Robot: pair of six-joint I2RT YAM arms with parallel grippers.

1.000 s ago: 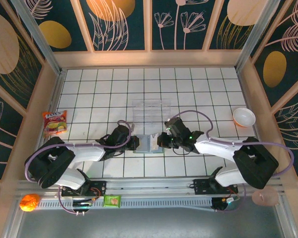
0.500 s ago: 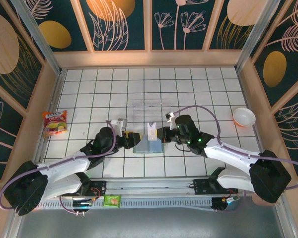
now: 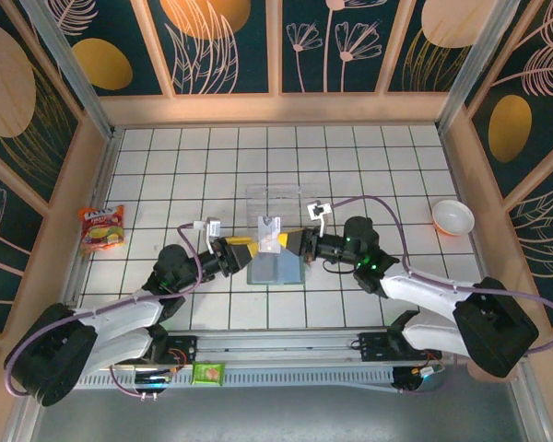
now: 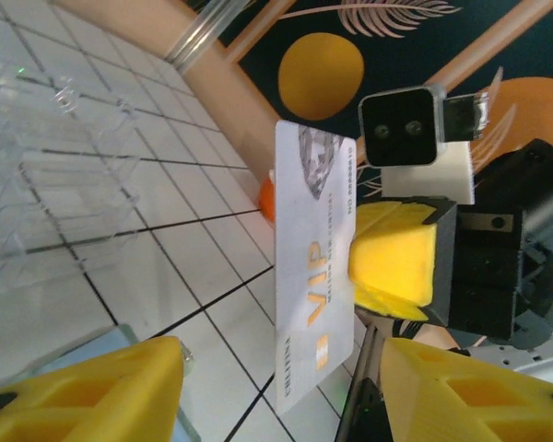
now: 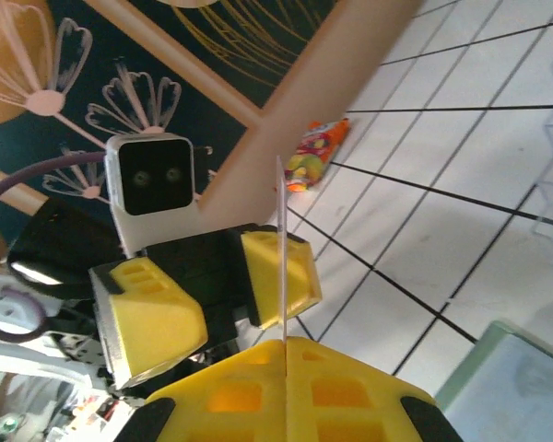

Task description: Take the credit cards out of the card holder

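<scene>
1. White-tiled tabletop with floral wall panels all round. A snack packet [image 3: 101, 227] lay well off the left gripper's outer side, out of the way.
2. Left gripper [image 3: 242, 250] had its yellow fingers parted and gripped nothing. It was aimed at the card just ahead of its tips, so my guess is it was lined up to receive it.
3. Credit card [image 4: 313, 276], white with "VIP" on it, stood on edge between the two grippers.
4. Card holder [image 3: 276, 270] lay flat on the tiles, just below both sets of fingertips.
5. Right gripper [image 5: 284, 368] was clamped on one edge of the card. That kept it upright with its face offered to the left one.
6. Bowl [image 3: 452, 217] sat well beyond the right gripper.
</scene>
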